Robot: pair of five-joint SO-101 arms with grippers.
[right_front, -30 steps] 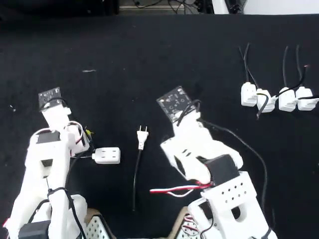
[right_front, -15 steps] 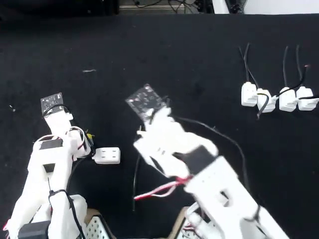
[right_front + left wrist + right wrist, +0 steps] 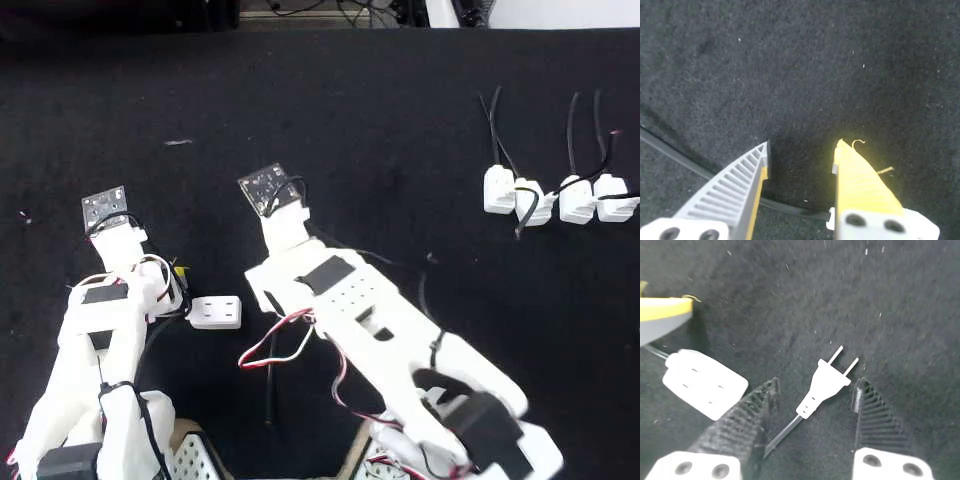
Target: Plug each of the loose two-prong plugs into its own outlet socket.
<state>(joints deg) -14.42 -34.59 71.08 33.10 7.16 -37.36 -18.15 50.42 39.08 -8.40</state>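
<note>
A white two-prong plug point(image 3: 827, 384) lies flat on the black cloth, its black cord point(image 3: 270, 385) trailing toward the front edge. My right gripper point(image 3: 817, 383) is open and straddles the plug, one finger on each side, not touching it. In the high view the right arm point(image 3: 330, 290) covers the plug. The white outlet socket point(image 3: 215, 312) point(image 3: 705, 383) lies just left of it. Beside the socket my left gripper point(image 3: 801, 147) is open over bare cloth, with the socket's black cable point(image 3: 685, 160) running under its fingers. A yellow finger point(image 3: 665, 315) of the left gripper shows beside the socket.
Several white sockets point(image 3: 555, 197) with black cords sit in a row at the back right. The black cloth point(image 3: 380, 110) stretches free behind both arms. Both arm bases stand at the front edge.
The right arm has swung left from the table's middle to above the plug, which it now covers in the high view. The left arm has barely moved.
</note>
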